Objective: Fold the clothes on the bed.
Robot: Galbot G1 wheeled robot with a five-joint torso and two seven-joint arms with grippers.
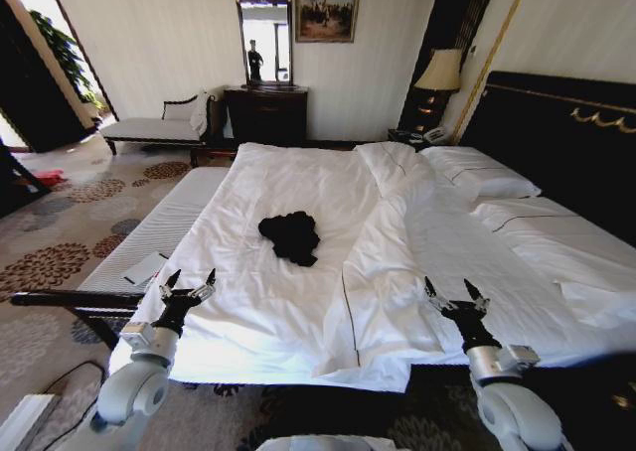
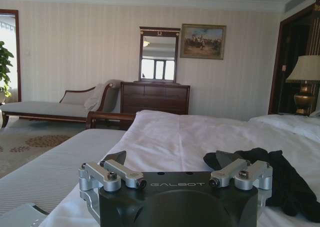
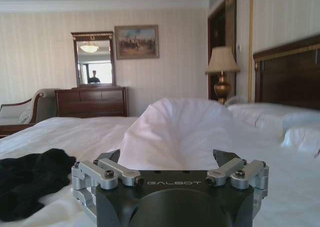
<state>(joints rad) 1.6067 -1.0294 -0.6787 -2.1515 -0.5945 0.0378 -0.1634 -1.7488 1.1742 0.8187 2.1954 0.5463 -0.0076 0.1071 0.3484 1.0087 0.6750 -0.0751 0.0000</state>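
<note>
Down at the near edge of the bed, both pincers hang over the white bedding, fingers spread wide, nothing held. Left gripper sits at about 7 o'clock in the head view, above the duvet's near left corner, prongs pointing up the bed; right gripper at about 5 o'clock, above the bare sheet just right of the duvet, same attitude. Neither touches fabric. Black T-shirt lies crumpled in a heap near the middle of the duvet, at about 1 o'clock from the left gripper and about 11 o'clock from the right one, well apart from both. Left wrist view: same heap lies beyond the fingers on the white cover. Right wrist view: heap off to one side past the fingers. Lettering not readable in the bunched cloth. Duvet folded back in a ridge toward the pillows at 2 o'clock; dark headboard at 3 o'clock. Grey bench runs alongside the bed at 9 o'clock. Far wall at 12 o'clock: dark dresser with mirror, chaise at 11 o'clock, lamp at 1 o'clock.
</note>
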